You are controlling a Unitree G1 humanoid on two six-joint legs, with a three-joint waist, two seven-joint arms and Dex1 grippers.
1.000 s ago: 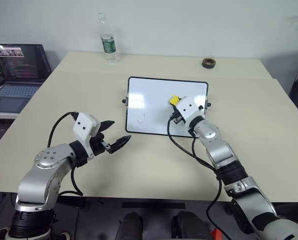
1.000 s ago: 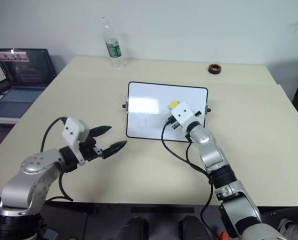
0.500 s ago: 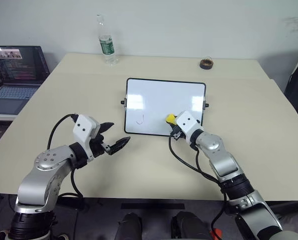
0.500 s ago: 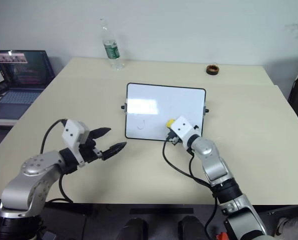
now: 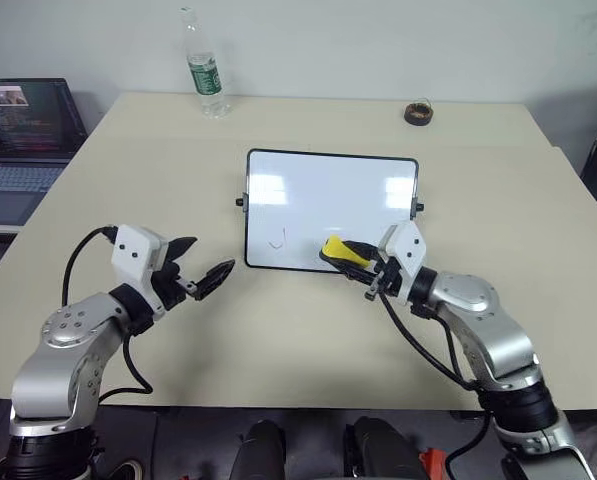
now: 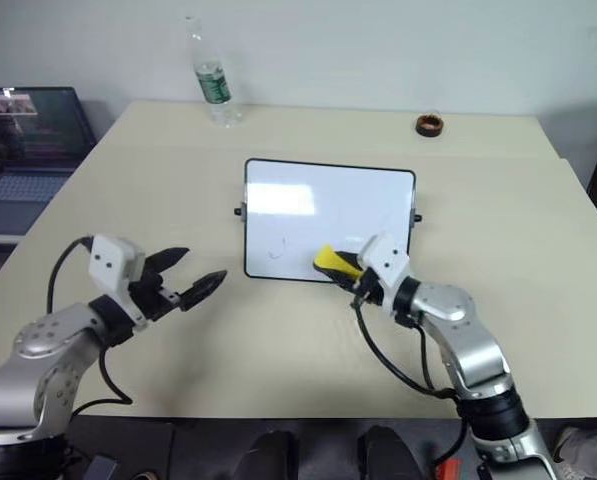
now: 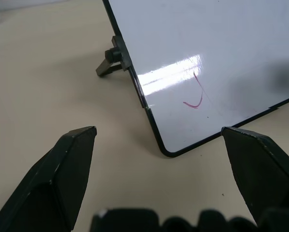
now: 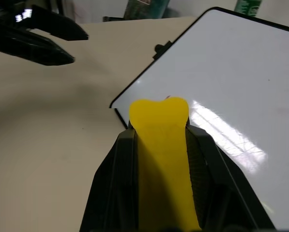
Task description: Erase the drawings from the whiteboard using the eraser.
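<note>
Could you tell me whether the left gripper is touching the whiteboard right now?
No, the left gripper hangs open over the bare table, apart from the whiteboard.

right gripper (image 8: 161,145): both black fingers (image 8: 117,174) closed against the sides of the yellow eraser (image 8: 162,145), whose rounded end projects past the fingertips toward 12 o'clock. whiteboard (image 8: 241,77): glossy white, thin black frame, lying on the beige table (image 8: 47,145) from 12 to 3 o'clock; its rounded near corner sits just beyond the eraser tip. a small black knob shows on the board's edge at 12 o'clock. left gripper (image 8: 38,36): dark fingers at 10 o'clock, spread apart, well clear of the board.
</note>
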